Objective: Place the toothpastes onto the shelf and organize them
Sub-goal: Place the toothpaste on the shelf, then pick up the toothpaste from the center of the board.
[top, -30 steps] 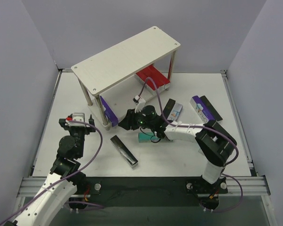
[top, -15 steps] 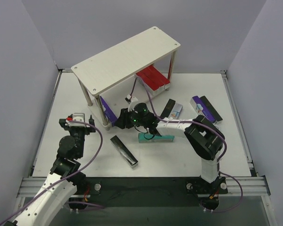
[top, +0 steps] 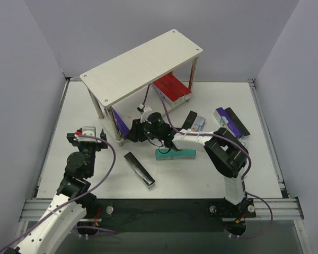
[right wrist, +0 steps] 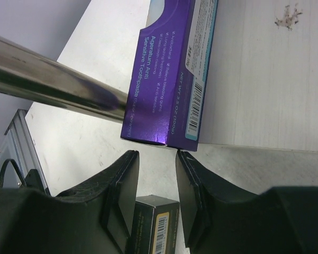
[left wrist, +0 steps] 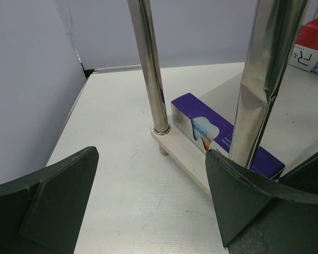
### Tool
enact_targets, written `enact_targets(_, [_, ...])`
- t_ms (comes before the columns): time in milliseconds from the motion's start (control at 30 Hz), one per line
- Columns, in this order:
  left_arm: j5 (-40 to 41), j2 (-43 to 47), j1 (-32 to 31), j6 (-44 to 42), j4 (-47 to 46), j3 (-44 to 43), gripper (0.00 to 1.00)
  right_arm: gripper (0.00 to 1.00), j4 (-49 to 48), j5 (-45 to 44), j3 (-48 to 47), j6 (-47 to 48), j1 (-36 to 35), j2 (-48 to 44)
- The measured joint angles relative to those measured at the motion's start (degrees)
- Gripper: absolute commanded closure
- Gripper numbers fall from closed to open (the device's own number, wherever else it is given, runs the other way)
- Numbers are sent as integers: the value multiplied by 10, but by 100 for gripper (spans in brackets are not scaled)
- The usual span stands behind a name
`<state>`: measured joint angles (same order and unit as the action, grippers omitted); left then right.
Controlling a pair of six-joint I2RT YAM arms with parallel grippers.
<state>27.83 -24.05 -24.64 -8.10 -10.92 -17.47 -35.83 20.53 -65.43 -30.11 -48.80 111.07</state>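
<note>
The shelf (top: 143,63) stands at the back, with red toothpastes (top: 172,87) on its lower board. A purple toothpaste (top: 122,127) lies along that board's left edge, its near end jutting a little past the board (right wrist: 265,79). My right gripper (top: 133,132) sits just short of that end (right wrist: 164,79); the right gripper (right wrist: 156,153) has its jaws drawn close with a narrow gap, and they hold nothing. My left gripper (top: 87,132) hovers wide open left of the shelf, and the left gripper (left wrist: 151,159) faces the purple toothpaste (left wrist: 212,132) past a rod leg.
A teal carton (top: 176,154) lies mid-table under the right arm. A black carton (top: 139,169) lies nearer the front and also shows under the right fingers (right wrist: 153,225). A black and a pale carton (top: 193,123) lie right of centre, and a purple and a black one (top: 230,121) farther right.
My right gripper has slid a little left to the purple toothpaste's end at the shelf, and its jaws narrowed slightly. The left arm has not moved.
</note>
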Motion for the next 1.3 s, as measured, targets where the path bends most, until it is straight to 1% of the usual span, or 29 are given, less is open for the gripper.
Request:
enact_targets(333, [0, -2, 0, 0, 0, 0, 6, 65, 5, 0, -23, 3, 0, 19])
enact_targets(433, [0, -2, 0, -1, 0, 0, 6, 61, 7, 1, -23, 3, 0, 20])
enact_targets(467, [0, -2, 0, -1, 0, 0, 6, 58, 7, 1, -23, 4, 0, 20])
enact_targets(633, [0, 0, 0, 0, 0, 0, 6, 48, 35, 5, -14, 3, 6, 0])
enact_targets(667, [0, 3, 0, 0, 0, 0, 6, 45, 47, 5, -8, 4, 7, -13])
enact_targets(733, [0, 10, 0, 0, 0, 0, 6, 41, 76, 6, 5, 7, 13, -50])
enact_targets(767, [0, 15, 0, 0, 1, 0, 6, 37, 91, 5, 10, 10, 17, -71])
enact_targets(1000, [0, 50, 0, 0, 4, 0, 6, 25, 216, -22, 52, 48, 73, -258])
enact_targets(1133, [0, 66, 0, 0, 9, 0, 6, 21, 316, -61, 78, 73, 137, -352])
enact_targets(1300, [-2, 72, 0, 2, 10, 0, 6, 18, 430, -112, 95, 92, 253, -425])
